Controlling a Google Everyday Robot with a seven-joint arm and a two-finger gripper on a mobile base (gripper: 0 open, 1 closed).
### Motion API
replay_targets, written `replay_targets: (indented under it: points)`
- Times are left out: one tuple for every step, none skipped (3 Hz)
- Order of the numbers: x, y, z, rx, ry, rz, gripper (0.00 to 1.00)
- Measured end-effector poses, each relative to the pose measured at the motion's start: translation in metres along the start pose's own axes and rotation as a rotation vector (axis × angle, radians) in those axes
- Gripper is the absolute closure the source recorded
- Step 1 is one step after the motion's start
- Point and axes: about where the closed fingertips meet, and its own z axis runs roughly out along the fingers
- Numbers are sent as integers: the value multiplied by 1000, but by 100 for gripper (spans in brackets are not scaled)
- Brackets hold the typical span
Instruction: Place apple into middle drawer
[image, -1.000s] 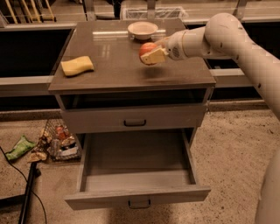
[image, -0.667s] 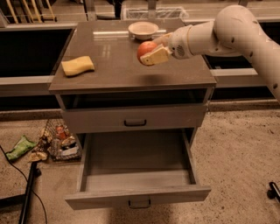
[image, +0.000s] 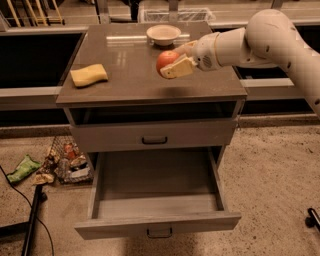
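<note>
Speckled floor (image: 270, 180) around a grey cabinet (image: 227, 125). Nearest, the middle drawer (image: 157, 226) stands pulled fully out, its box bare. Left of it, a wire basket (image: 67, 160) of litter sits on the floor. Above, the upper drawer (image: 154, 135) is closed. On the worktop (image: 125, 85), a yellow sponge (image: 89, 75) lies at left. At right of centre, the hand (image: 175, 61), reaching in from the right, pinches the apple (image: 164, 59) between its fingers, over the worktop and well apart from the middle drawer. Farthest, a cream bowl (image: 163, 34) stands at the rear edge.
</note>
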Motion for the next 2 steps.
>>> replay_targets:
  points:
    - [-3, 33, -11, -34, -4, -72, 100]
    - [9, 82, -19, -60, -2, -144, 100]
